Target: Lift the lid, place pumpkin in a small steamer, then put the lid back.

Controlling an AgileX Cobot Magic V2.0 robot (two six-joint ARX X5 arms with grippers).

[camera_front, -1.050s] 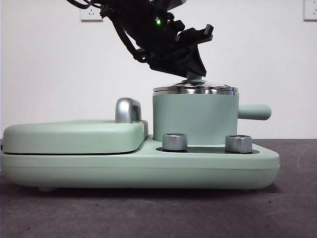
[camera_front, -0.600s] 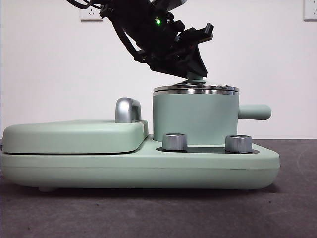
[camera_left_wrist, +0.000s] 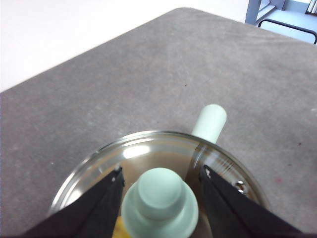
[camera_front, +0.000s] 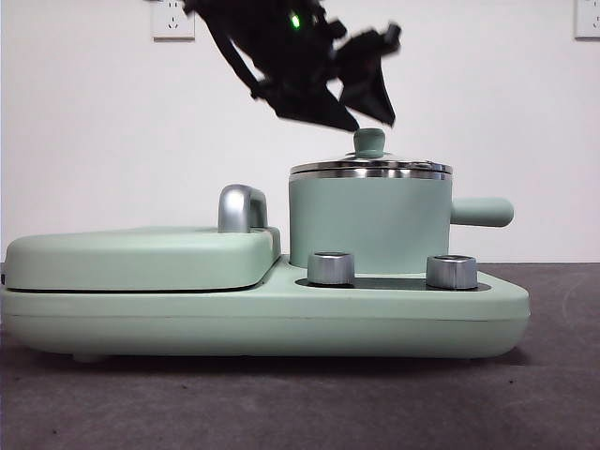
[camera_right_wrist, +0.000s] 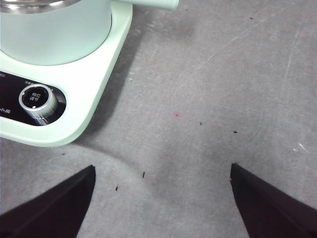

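while the lid (camera_front: 370, 167) sits seated on the small steamer (camera_front: 367, 223), entries run as follows.

item, left tool (camera_left_wrist: 161, 179): poised just above the lid's knob (camera_left_wrist: 160, 198), jaws about half open with one on either side of it and not touching; holding nothing. in the front view it shows as the blurred dark mass up and slightly toward the griddle side of the knob.

item, right tool (camera_right_wrist: 161, 173): parked well above the bare desk (camera_right_wrist: 223, 89) beside the cooker base (camera_right_wrist: 99, 99), jaws spread wide, empty.

item, lid: glass disc level on the steamer's steel rim, knob upright at centre.

item, small steamer: on the base behind two steel dials (camera_front: 330, 267), its stubby side handle (camera_front: 480, 212) pointing away from the griddle cover (camera_front: 141, 258).

item, pumpkin (camera_left_wrist: 119, 231): only a sliver of yellow shows through the glass; judged to lie inside the steamer, though too little is visible to be sure.

key relation: knob stands straight below the left tool, its axis vertical and centred in the jaw gap. left arm is far nearer than right.

judgement: with the lid on and yellow beneath it, the task looks close to finished.
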